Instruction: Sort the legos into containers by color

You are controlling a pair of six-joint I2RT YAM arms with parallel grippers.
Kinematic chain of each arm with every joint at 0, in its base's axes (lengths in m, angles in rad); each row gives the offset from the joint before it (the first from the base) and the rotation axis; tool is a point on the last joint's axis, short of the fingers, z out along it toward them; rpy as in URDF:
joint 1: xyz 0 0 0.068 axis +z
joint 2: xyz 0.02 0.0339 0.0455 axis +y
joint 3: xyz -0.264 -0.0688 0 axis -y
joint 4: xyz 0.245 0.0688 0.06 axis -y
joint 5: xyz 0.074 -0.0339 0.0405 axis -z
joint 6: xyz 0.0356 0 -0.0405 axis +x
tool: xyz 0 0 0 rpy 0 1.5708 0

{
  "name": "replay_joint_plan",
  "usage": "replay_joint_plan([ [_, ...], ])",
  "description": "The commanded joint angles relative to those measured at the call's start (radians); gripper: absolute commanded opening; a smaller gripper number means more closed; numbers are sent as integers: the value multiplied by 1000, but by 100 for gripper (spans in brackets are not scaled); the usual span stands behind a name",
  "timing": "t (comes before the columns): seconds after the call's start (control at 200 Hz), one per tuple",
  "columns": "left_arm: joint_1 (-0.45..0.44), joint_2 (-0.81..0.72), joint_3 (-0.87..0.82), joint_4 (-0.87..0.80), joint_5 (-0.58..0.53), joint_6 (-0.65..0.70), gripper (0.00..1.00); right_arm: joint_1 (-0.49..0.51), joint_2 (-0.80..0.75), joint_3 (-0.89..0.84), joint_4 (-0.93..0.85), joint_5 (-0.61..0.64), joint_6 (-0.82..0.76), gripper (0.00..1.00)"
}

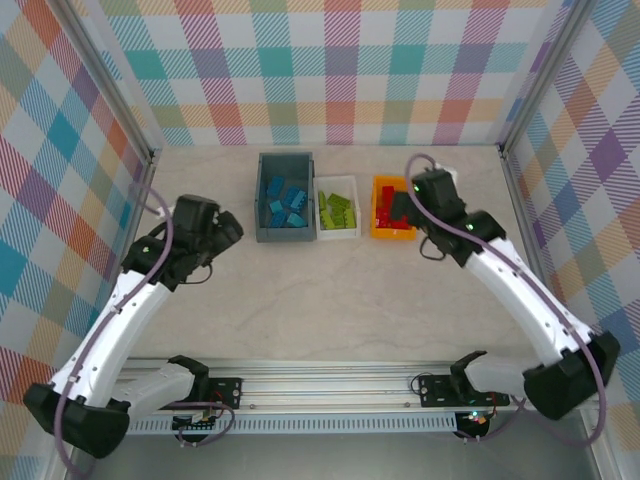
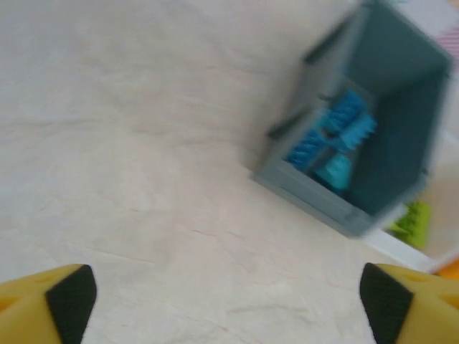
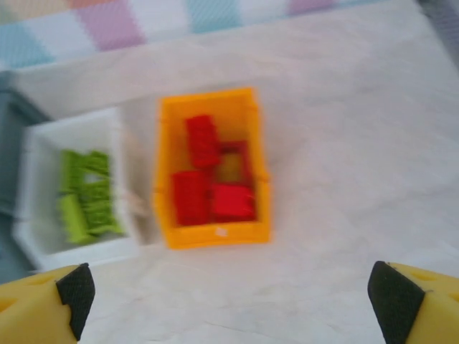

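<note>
Three containers stand in a row at the back of the table. The dark grey-blue bin (image 1: 285,236) (image 2: 401,136) holds the blue legos (image 1: 284,205) (image 2: 331,140). The white bin (image 1: 337,237) (image 3: 72,251) holds the lime green legos (image 1: 336,211) (image 3: 86,193). The orange-yellow bin (image 1: 380,235) (image 3: 211,236) holds the red legos (image 1: 387,208) (image 3: 211,193). My left gripper (image 1: 228,230) (image 2: 229,308) is open over bare table, left of the grey-blue bin. My right gripper (image 1: 403,205) (image 3: 229,301) is open and empty, above the near end of the orange-yellow bin.
Plaid walls (image 1: 340,70) close in the back and both sides, with metal posts at the back corners. Bare marble tabletop (image 1: 330,300) stretches between the bins and the rail (image 1: 330,400) holding the arm bases.
</note>
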Motion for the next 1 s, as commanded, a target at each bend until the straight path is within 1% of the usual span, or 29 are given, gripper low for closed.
replay_joint_plan([
  [0.0, 70, -62, -89, 116, 135, 77, 100, 6, -145, -164, 115, 114, -12, 100],
  [0.055, 71, -78, -125, 142, 50, 98, 100, -1, -217, -231, 111, 219, 35, 100],
  [0.065, 71, -78, -131, 142, 16, 96, 100, -4, -228, -241, 110, 236, 46, 100],
  [0.075, 70, -79, -134, 142, 5, 93, 100, -8, -235, -250, 109, 248, 54, 100],
  [0.08, 70, -79, -138, 141, -24, 91, 100, -11, -238, -254, 110, 255, 58, 100],
  [0.115, 69, -78, -163, 138, -123, 70, 100, -36, -257, -295, 123, 275, 73, 100],
  [0.165, 69, -69, -211, 151, -278, 27, 100, -81, -270, -362, 185, 265, 35, 100],
  [0.21, 71, -69, -287, 250, -354, 45, 100, -107, -272, -448, 320, 237, -63, 100],
  [0.255, 71, -73, -389, 417, -386, 167, 100, -125, -269, -530, 481, 186, -186, 100],
  [0.28, 71, -69, -448, 522, -403, 244, 100, -135, -260, -568, 555, 129, -245, 100],
  [0.31, 71, -59, -506, 654, -405, 316, 100, -148, -244, -602, 623, 93, -287, 100],
  [0.33, 71, -46, -532, 709, -410, 347, 100, -158, -227, -616, 654, 74, -307, 100],
  [0.39, 76, 15, -562, 811, -388, 437, 100, -206, -163, -629, 688, 13, -317, 100],
  [0.435, 79, 67, -575, 891, -329, 505, 100, -251, -104, -632, 724, -67, -318, 100],
  [0.48, 79, 116, -577, 961, -292, 562, 100, -278, -49, -641, 784, -110, -317, 100],
  [0.54, 83, 182, -582, 1061, -282, 593, 100, -309, 13, -663, 893, -151, -328, 100],
  [0.665, 129, 330, -603, 1293, -208, 628, 100, -375, 135, -689, 1096, -236, -335, 100],
  [0.745, 143, 423, -595, 1377, -187, 683, 100, -404, 205, -698, 1200, -277, -367, 100],
  [0.78, 148, 439, -576, 1362, -158, 713, 100, -411, 217, -696, 1231, -299, -400, 100],
  [0.82, 150, 457, -588, 1424, -135, 753, 100, -417, 233, -711, 1313, -324, -425, 100],
  [0.85, 155, 469, -609, 1495, -123, 762, 100, -436, 242, -711, 1311, -347, -413, 100],
  [0.88, 171, 482, -623, 1514, -105, 743, 100, -449, 256, -724, 1350, -376, -406, 100],
  [0.92, 192, 507, -677, 1643, -67, 736, 100, -462, 288, -759, 1438, -402, -400, 100],
  [0.94, 200, 503, -699, 1662, -38, 731, 100, -464, 306, -783, 1496, -415, -402, 100],
  [0.96, 203, 515, -723, 1700, -39, 731, 100, -464, 328, -805, 1554, -419, -404, 100],
  [0.995, 203, 552, -770, 1862, -36, 746, 100, -463, 361, -837, 1657, -422, -412, 100],
])
